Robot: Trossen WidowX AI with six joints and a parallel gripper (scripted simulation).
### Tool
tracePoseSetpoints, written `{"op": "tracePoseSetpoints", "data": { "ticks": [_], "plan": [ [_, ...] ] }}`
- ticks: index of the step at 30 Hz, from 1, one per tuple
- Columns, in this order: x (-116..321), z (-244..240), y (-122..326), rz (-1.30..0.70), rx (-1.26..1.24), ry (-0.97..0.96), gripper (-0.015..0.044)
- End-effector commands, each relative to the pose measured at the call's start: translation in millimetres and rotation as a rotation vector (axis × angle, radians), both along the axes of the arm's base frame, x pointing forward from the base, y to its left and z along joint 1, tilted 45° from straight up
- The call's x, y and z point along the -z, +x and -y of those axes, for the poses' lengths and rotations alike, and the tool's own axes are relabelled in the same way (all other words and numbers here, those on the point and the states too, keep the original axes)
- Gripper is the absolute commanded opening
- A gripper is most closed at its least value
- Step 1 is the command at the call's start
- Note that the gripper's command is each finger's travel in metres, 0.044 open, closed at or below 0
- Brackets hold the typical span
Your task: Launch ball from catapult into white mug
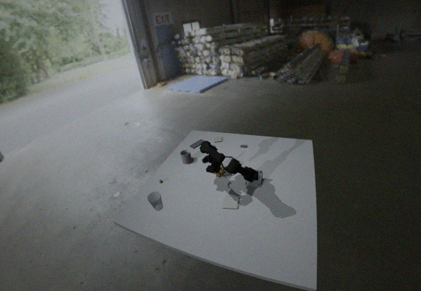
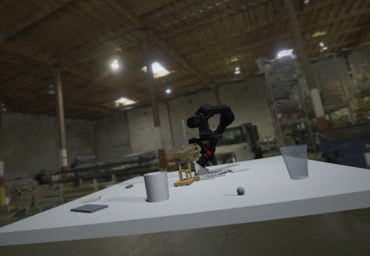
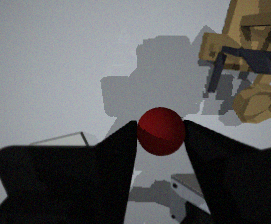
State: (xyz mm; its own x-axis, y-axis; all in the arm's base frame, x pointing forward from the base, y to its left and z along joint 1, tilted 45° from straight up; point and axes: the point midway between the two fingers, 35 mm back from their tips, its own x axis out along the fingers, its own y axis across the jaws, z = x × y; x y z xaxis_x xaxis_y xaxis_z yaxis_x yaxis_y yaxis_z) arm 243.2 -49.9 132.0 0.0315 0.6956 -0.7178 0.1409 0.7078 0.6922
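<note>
The red ball (image 2: 208,153) (image 3: 161,131) is held between the fingertips of my gripper (image 2: 208,152) (image 3: 159,126), raised above the table. The gripper is shut on it. The wooden catapult (image 1: 220,173) (image 2: 183,183) (image 3: 213,47) stands on the table beside the gripper; in the wrist view it is at the upper right, with its cup (image 3: 258,104) to the right of the ball and a dark crosspiece above. In the top view the arm hides the ball and most of the catapult. The pale cylindrical mug (image 1: 185,156) (image 2: 156,186) stands upright, apart from the catapult.
A ribbed translucent cup (image 1: 155,200) (image 2: 295,162) and a small grey ball (image 1: 161,181) (image 2: 240,191) are on the table. A dark slab (image 1: 197,144) (image 2: 89,208), a beige block (image 1: 218,139) (image 2: 91,200) and a small grey piece (image 1: 244,146) lie farther off. A pale tile (image 1: 230,202) lies near the arm.
</note>
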Motion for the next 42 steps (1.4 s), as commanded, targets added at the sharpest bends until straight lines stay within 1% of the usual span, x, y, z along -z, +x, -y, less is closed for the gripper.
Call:
{"op": "tracePoseSetpoints", "data": {
  "ticks": [1,23,42],
  "plan": [
    [14,12,0,-0.033,-0.011,-0.002,0.0],
    [104,59,-27,-0.253,-0.104,0.069,0.0],
    [124,43,-25,-0.258,-0.107,0.073,0.0]
  ]
}}
